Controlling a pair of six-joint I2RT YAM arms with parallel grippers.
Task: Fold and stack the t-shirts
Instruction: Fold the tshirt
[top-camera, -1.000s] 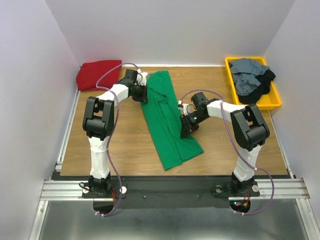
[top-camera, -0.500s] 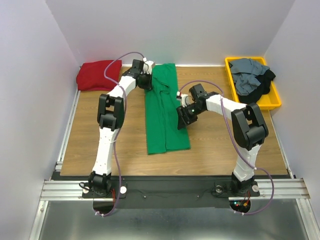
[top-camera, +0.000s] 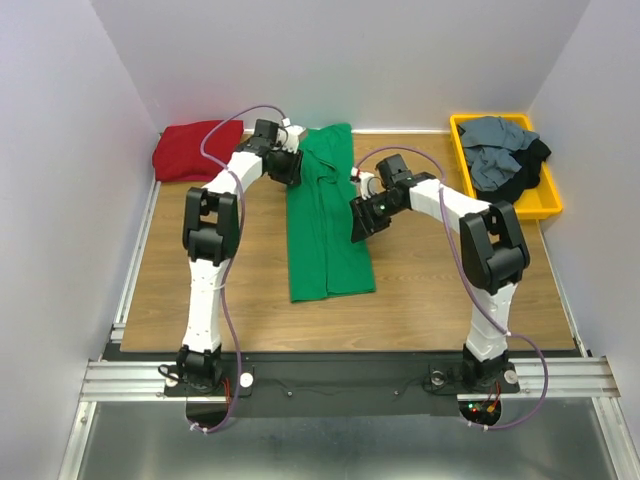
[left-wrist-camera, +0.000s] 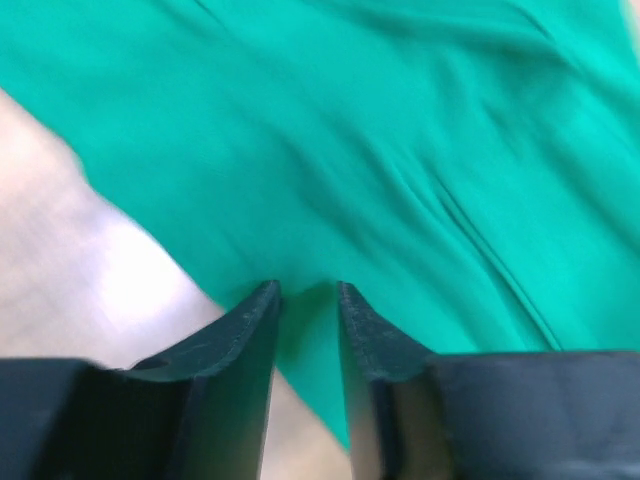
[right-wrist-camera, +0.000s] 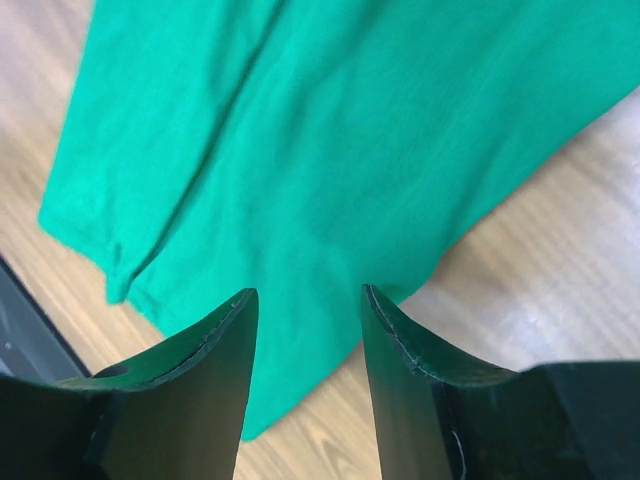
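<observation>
A bright green t-shirt (top-camera: 325, 235) lies folded into a long strip down the middle of the table. My left gripper (top-camera: 283, 166) is low at the strip's far left edge. In the left wrist view its jaws (left-wrist-camera: 308, 288) stand narrowly apart, and the flat cloth edge (left-wrist-camera: 330, 150) shows through the gap. My right gripper (top-camera: 362, 222) is at the strip's right edge, open above the cloth (right-wrist-camera: 300, 150) with nothing held (right-wrist-camera: 305, 292). A folded dark red t-shirt (top-camera: 192, 148) lies at the far left corner. Slate grey (top-camera: 495, 150) and black (top-camera: 532, 165) t-shirts are heaped in the tray.
The yellow plastic tray (top-camera: 463, 160) stands at the far right by the white wall. White walls close in the table on the left, back and right. Bare wood (top-camera: 200, 270) shows on either side of the green strip.
The green shirt has swung from a slant to lie straight and has shifted toward the far edge. Both grippers moved toward the far side with it, and the left arm stretched out further.
</observation>
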